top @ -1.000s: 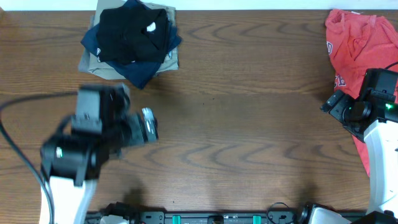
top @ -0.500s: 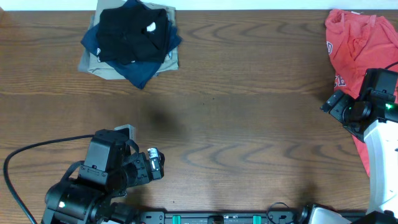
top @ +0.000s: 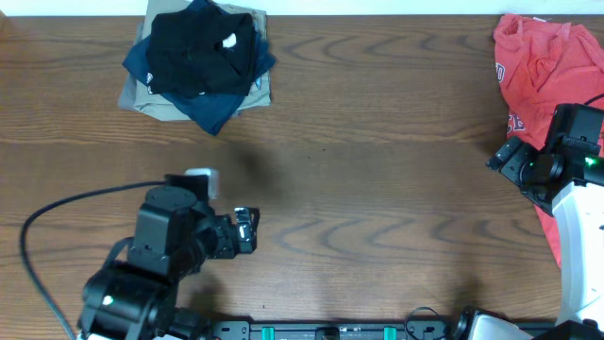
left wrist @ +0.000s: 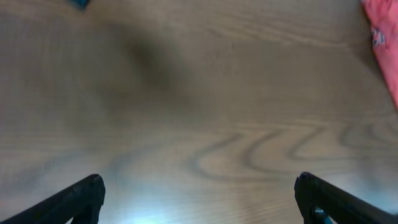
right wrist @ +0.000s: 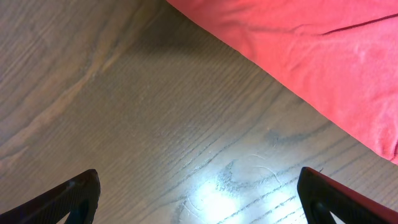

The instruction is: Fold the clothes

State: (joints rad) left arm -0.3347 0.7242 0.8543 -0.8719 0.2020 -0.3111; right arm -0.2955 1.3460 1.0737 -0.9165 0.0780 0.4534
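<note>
The black T-shirt [top: 198, 47] lies folded with a small white mark near its collar, on top of a pile at the table's far left. My left gripper [top: 247, 229] is open and empty over bare wood near the front left, well away from the pile. In the left wrist view [left wrist: 199, 199] only table lies between its fingers. My right gripper [top: 498, 159] is open and empty at the right edge; in the right wrist view [right wrist: 199, 196] bare wood lies between its fingers.
Under the black shirt lie a navy blue folded garment [top: 215, 111] and a khaki-tan folded garment [top: 142, 99]. A loose red shirt [top: 538, 66] lies at the far right, next to my right gripper, and shows in the right wrist view [right wrist: 311, 43] and left wrist view [left wrist: 382, 37].
My left arm pulled back from near the pile toward the table's front, then shifted slightly forward and right. The right arm and the clothes have not moved.
</note>
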